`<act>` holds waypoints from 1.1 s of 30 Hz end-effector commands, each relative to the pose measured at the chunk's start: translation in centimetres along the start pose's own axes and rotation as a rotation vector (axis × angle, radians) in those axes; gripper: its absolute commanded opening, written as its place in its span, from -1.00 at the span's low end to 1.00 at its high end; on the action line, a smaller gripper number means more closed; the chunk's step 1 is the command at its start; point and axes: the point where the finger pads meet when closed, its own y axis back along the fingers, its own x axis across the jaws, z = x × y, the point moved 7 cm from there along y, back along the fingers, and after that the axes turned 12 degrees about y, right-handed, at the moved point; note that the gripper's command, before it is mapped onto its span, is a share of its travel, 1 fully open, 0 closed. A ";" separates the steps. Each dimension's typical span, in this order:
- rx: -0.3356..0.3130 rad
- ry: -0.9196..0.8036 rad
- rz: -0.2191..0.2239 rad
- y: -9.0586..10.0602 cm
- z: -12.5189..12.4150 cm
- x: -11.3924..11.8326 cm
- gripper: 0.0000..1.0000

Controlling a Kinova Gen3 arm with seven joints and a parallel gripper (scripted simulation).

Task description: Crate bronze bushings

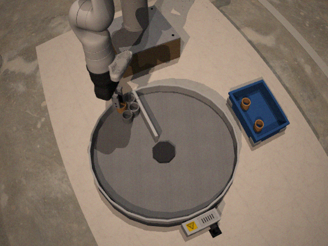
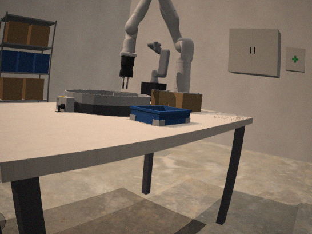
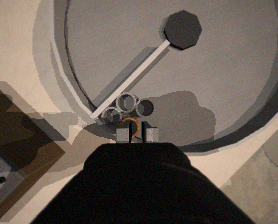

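My gripper [image 1: 119,102] [image 2: 124,87] [image 3: 136,129] is partly open and empty, pointing down. It hangs above the turning table [image 1: 180,187] [image 2: 111,100] [image 3: 225,65], over a bronze bushing [image 1: 121,110] [image 3: 131,119] near the rim, which its fingers partly hide. Three steel bushings stand close beside that one: one [image 1: 127,118] [image 3: 145,107], a second [image 1: 134,110] [image 3: 126,103] and a third [image 1: 130,97] [image 3: 111,116]. The blue crate [image 1: 271,133] [image 2: 160,117] holds two bronze bushings, one [image 1: 246,107] near its back left and another [image 1: 258,129] nearer its front.
A pale bar [image 1: 147,116] [image 3: 132,77] runs from the rim to the dark hub [image 1: 163,151] [image 3: 183,30], close beside the bushings. The table has a raised rim. A grey control box [image 1: 201,222] is at its front. The brown pedestal [image 1: 168,50] [image 2: 191,102] stands behind.
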 end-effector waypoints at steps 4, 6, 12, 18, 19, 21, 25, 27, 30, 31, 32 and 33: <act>0.000 -0.002 0.000 -1.4 0.1 0.0 -0.21; 0.000 -0.002 0.000 -1.4 0.1 0.0 -0.21; 0.000 -0.002 0.000 -1.4 0.1 0.0 -0.21; 0.000 -0.002 0.000 -1.6 0.1 0.0 -0.21; 0.000 -0.002 0.000 -1.8 0.1 0.0 -0.21; 0.000 -0.002 0.000 -2.0 0.1 0.0 -0.21; 0.000 -0.002 0.000 -2.0 0.1 0.0 -0.21; 0.000 -0.002 0.000 -2.0 0.1 0.0 -0.21; 0.000 -0.002 0.000 -2.0 0.1 0.0 -0.21; 0.000 -0.002 0.000 -2.0 0.1 0.0 -0.21; 0.000 -0.002 0.000 -2.0 0.1 0.0 -0.21; 0.000 -0.002 0.000 -2.0 0.1 0.0 -0.21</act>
